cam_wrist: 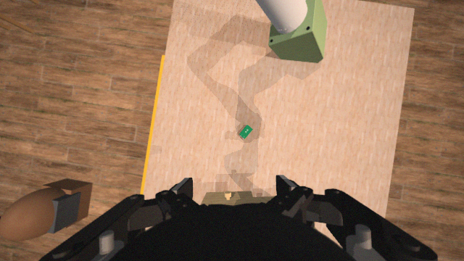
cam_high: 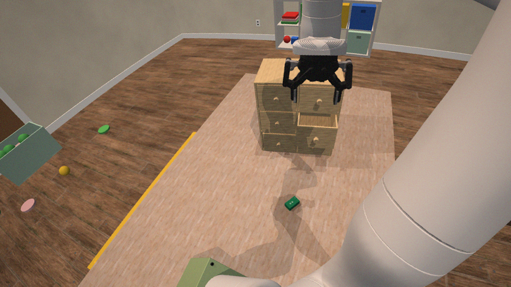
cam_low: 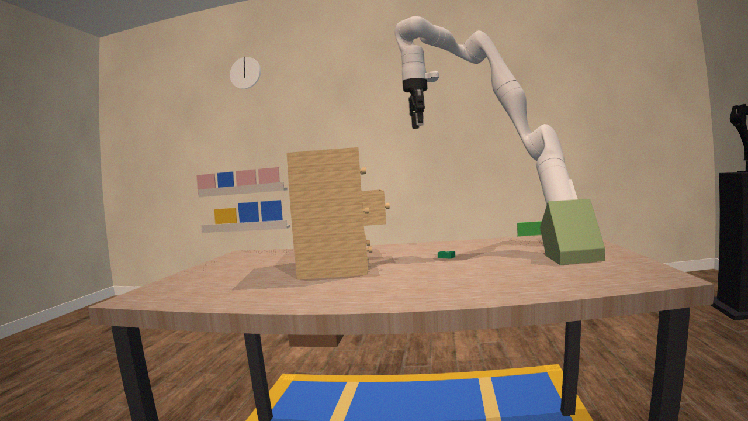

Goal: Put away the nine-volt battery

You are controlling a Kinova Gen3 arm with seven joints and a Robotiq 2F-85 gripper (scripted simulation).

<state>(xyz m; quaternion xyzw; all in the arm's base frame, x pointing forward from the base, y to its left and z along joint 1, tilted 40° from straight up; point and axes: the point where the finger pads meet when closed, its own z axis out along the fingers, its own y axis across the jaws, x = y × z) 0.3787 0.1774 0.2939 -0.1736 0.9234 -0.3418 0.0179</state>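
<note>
The nine-volt battery [cam_high: 292, 203] [cam_low: 446, 254] [cam_wrist: 246, 132], green, lies flat on the table between the chest and the robot's base. The wooden chest [cam_high: 266, 72] [cam_low: 326, 220] stands upright with two columns of three drawers. The middle drawer of the right column [cam_high: 316, 121] [cam_low: 374, 207] is pulled partly out in the top view; the part of its inside that shows is bare, and the rest is hidden. The other drawers look pushed in. My gripper [cam_high: 316, 101] [cam_low: 416, 126] [cam_wrist: 234, 185] is open and empty, pointing down, high above the table and higher than the chest's top, a little in front of it.
The green robot base [cam_high: 193, 285] [cam_low: 575, 233] [cam_wrist: 299, 47] stands at the table's other end from the chest. The table [cam_high: 194, 209] [cam_low: 470, 293] [cam_wrist: 326, 127] carries the arm's shadow around the battery. Shelves, a bin and balls are away from the table.
</note>
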